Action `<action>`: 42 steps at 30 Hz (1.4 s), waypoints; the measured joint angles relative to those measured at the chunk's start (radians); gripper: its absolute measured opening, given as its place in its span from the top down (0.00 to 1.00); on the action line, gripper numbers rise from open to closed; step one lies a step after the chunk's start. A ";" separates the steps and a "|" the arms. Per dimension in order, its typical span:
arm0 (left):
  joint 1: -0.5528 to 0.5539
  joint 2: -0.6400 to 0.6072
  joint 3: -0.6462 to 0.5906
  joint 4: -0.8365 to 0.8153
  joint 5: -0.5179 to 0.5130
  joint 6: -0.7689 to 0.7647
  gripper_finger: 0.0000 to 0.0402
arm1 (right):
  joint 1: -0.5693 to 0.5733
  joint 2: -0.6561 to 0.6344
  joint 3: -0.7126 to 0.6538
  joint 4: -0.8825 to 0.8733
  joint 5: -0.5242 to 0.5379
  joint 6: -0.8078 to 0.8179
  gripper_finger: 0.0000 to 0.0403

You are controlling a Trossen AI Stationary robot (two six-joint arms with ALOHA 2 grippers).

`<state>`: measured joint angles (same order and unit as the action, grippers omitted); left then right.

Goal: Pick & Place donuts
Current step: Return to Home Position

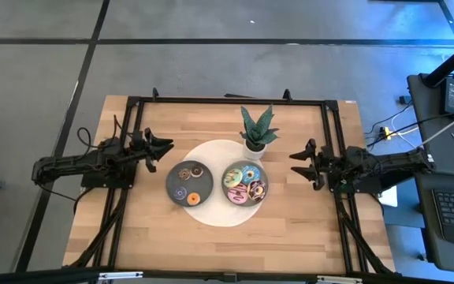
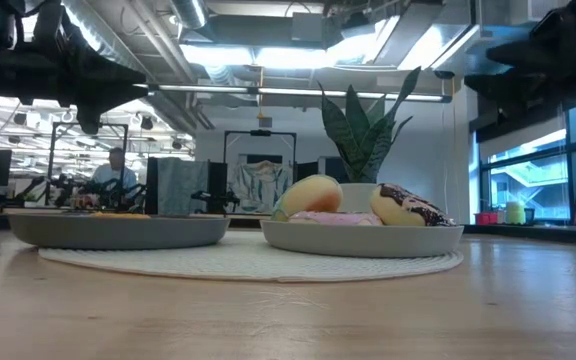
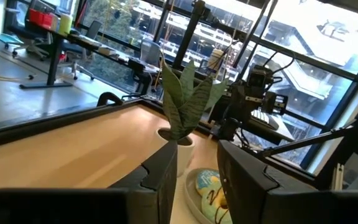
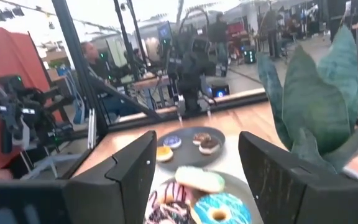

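Observation:
Two round grey dishes sit on a white round mat (image 1: pixel 211 211). The left dish (image 1: pixel 189 183) holds four small donuts (image 1: pixel 190 173). The right dish (image 1: pixel 244 185) holds several bigger donuts (image 1: pixel 250 175), blue, pink, brown and others; they also show in the low view (image 2: pixel 311 194) and in the right wrist view (image 4: pixel 218 208). My left gripper (image 1: pixel 166 151) is open and empty, raised left of the mat. My right gripper (image 1: pixel 295 164) is open and empty, raised right of the right dish.
A potted spiky green plant (image 1: pixel 257 130) in a white pot stands on the mat's far edge, behind the right dish. A black frame (image 1: pixel 227 101) runs along the table's far and side edges. Bare wood lies near the front edge (image 1: pixel 227 248).

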<state>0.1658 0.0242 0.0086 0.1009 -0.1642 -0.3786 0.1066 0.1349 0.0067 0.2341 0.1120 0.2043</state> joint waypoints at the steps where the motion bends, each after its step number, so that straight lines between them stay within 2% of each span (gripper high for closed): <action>1: 0.000 0.000 0.000 0.000 0.000 0.000 0.72 | 0.000 0.000 0.000 -0.011 0.000 -0.001 0.43; 15: 0.000 0.000 0.000 0.000 0.001 -0.001 0.73 | 0.000 0.000 0.000 -0.107 0.000 -0.003 0.43; 42: 0.000 0.000 0.000 0.000 0.001 -0.001 0.72 | 0.000 -0.006 0.000 -0.105 0.000 -0.003 0.43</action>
<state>0.1658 0.0242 0.0086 0.1013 -0.1631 -0.3798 0.1066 0.1287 0.0067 0.1295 0.1123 0.2008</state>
